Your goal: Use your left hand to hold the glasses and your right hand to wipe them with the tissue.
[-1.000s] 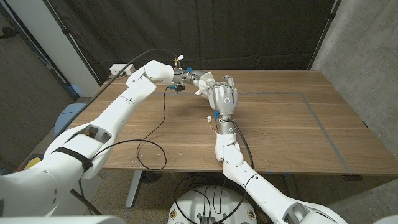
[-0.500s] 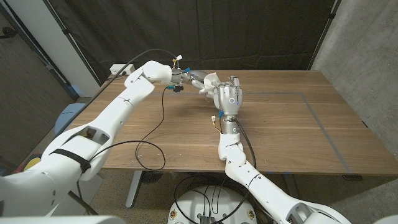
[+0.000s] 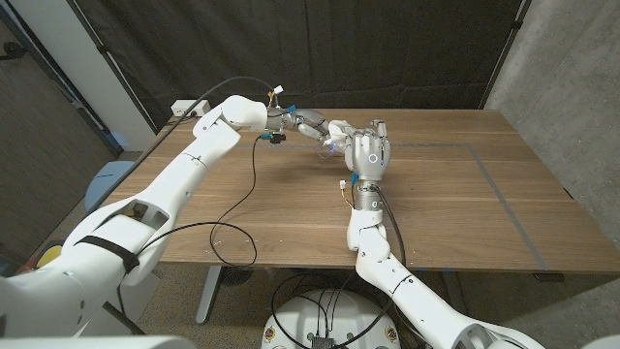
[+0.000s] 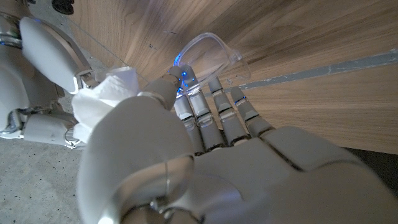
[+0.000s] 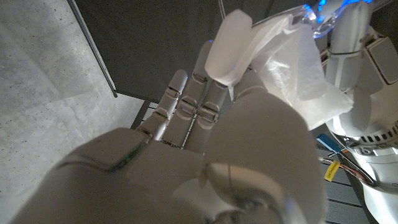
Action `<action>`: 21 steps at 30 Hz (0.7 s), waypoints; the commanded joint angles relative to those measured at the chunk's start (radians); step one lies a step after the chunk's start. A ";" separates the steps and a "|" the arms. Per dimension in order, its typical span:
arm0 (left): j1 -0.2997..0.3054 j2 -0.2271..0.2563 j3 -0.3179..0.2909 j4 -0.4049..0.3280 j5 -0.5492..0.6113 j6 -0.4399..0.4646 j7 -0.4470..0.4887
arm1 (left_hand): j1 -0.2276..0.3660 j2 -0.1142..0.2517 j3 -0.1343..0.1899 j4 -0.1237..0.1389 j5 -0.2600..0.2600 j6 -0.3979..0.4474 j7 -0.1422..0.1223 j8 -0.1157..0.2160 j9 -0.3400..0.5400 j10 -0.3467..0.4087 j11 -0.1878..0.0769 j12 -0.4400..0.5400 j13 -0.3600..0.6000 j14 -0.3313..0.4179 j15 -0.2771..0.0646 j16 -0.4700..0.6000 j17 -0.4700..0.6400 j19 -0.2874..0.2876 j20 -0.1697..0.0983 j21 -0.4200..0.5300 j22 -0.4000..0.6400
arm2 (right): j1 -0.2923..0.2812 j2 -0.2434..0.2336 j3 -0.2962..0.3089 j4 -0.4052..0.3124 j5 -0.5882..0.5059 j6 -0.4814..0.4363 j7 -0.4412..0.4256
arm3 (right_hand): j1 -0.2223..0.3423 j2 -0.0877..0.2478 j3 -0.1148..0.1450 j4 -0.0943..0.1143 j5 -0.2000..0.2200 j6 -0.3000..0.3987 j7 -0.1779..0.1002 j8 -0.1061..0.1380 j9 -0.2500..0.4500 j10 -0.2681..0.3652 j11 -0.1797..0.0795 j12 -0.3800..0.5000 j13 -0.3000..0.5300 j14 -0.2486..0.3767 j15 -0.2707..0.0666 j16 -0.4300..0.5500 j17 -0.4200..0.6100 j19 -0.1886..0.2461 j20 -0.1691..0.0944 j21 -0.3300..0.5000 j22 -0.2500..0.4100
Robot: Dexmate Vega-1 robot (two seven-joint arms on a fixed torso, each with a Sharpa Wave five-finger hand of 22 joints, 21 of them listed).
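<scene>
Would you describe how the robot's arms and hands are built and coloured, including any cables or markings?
Both arms have glossy white rounded shells. The left arm wears a black band near the shoulder, and a thin black cable loops beside it. The right hand and left hand are silver-grey metal with segmented fingers; a blue light glows on the right hand's back.

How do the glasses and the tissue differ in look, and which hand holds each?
The glasses are clear and rigid, with smooth curved lenses; the tissue is white, opaque, soft and crumpled. The left hand holds the glasses in its fingertips; the right hand grips the tissue. Both are held above the wooden table, close together.
</scene>
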 commanded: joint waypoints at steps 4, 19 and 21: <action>0.017 -0.001 -0.004 -0.035 -0.018 0.019 0.014 | -0.002 0.006 0.008 -0.002 0.006 0.067 0.062 0.005 0.001 -0.001 -0.004 0.007 0.002 0.000 -0.124 -0.002 0.002 -0.004 0.004 0.007 0.002 | 0.025 -0.037 -0.084 0.021 0.058 0.002 0.000 | 0.010 0.000 0.010 0.002 0.001 0.024 0.010 -0.004 0.003 0.017 -0.010 -0.004 0.004 0.001 -0.080 -0.001 0.004 -0.008 -0.071 0.014 0.003; 0.025 0.007 -0.007 -0.052 -0.026 0.032 0.025 | -0.003 0.006 0.008 -0.002 0.006 0.068 0.062 0.007 0.003 -0.004 -0.001 0.010 0.000 -0.001 -0.123 -0.001 0.005 -0.005 0.006 0.011 0.001 | 0.087 -0.082 -0.223 0.054 0.115 0.048 0.000 | 0.010 -0.002 0.011 0.003 -0.001 0.028 0.008 -0.011 0.003 0.022 -0.009 -0.011 0.011 0.003 -0.079 -0.004 0.011 -0.016 -0.073 0.033 0.000; 0.027 0.010 -0.008 -0.054 -0.026 0.032 0.025 | -0.004 0.006 0.009 -0.002 0.006 0.068 0.061 0.007 0.003 -0.004 -0.002 0.010 -0.001 0.000 -0.122 -0.001 0.004 -0.005 0.006 0.011 0.001 | 0.086 -0.084 -0.215 0.052 0.117 0.046 0.000 | 0.010 -0.002 0.012 0.003 -0.001 0.027 0.008 -0.012 0.003 0.022 -0.008 -0.012 0.011 0.003 -0.080 -0.005 0.010 -0.016 -0.073 0.035 0.000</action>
